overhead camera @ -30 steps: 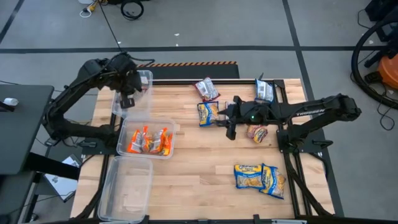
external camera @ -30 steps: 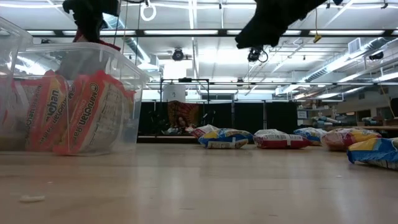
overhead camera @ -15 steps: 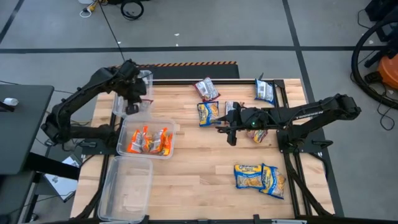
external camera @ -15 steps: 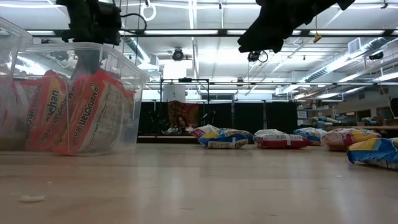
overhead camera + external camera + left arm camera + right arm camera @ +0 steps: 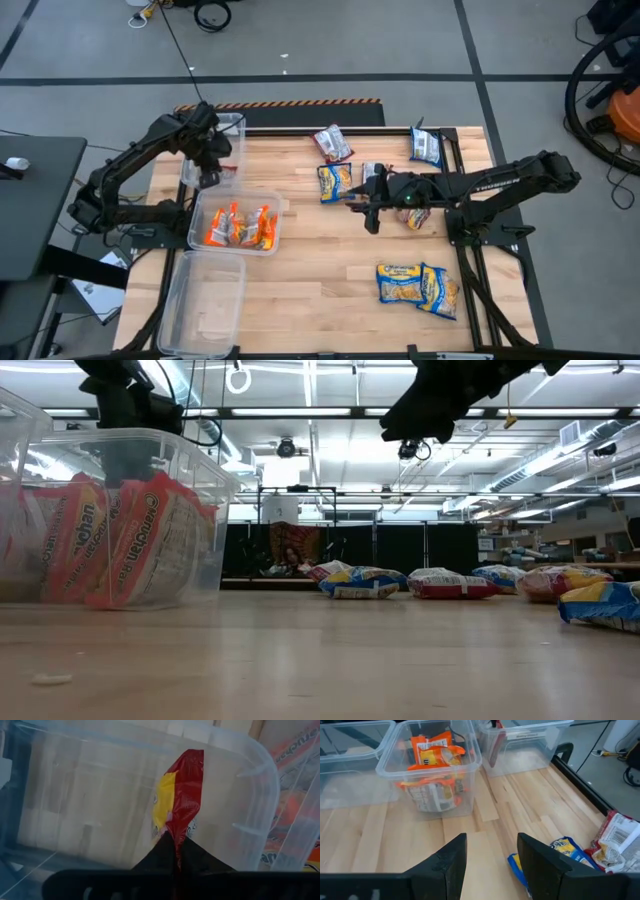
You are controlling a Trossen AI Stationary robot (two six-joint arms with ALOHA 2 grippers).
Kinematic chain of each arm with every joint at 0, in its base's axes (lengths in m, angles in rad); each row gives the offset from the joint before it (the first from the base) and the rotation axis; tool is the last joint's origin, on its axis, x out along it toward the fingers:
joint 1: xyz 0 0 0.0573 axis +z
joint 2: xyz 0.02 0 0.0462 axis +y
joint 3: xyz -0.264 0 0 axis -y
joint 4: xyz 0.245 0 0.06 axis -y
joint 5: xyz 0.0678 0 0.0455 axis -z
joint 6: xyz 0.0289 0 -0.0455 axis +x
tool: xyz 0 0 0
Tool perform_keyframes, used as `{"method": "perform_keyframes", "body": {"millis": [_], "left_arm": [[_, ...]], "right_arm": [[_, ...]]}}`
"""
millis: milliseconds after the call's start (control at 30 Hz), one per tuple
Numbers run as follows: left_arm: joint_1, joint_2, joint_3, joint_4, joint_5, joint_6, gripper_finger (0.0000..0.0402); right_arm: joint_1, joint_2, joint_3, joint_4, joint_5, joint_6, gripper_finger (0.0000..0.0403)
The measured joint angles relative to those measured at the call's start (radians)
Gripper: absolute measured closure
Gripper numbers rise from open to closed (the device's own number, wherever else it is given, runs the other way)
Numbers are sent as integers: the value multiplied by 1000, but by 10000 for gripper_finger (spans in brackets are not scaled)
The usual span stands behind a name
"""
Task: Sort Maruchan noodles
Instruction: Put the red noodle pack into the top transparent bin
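Dropping off: left gripper [image 5: 177,851] fingers pinch a red packet [image 5: 182,800] inside the far-left-corner bin [image 5: 232,128]; next, release. Right gripper [image 5: 490,857], fingers spread, probably lining up a mid-table packet.

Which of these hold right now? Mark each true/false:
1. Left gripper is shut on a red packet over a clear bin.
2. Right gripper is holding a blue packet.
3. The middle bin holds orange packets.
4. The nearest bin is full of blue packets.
1. True. The left gripper pinches a red packet above the far bin.
2. False. The right gripper is open and empty above the table.
3. True. The middle bin holds orange packets.
4. False. The near bin shows no packets; blue-and-yellow packets lie on the table.
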Motion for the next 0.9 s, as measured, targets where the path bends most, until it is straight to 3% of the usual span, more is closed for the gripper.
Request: {"method": "perform_keyframes", "body": {"millis": [433,767,900], "left_arm": [[-2,0,0,-71,-52,-38,374],[-4,0,79,-106,-63,-64,293],[-4,0,80,-113,-63,-63,278]], "right_arm": [[-27,0,0,2,2,-2,223],[-35,0,0,2,3,-18,224],[-35,0,0,2,3,-19,224]]}}
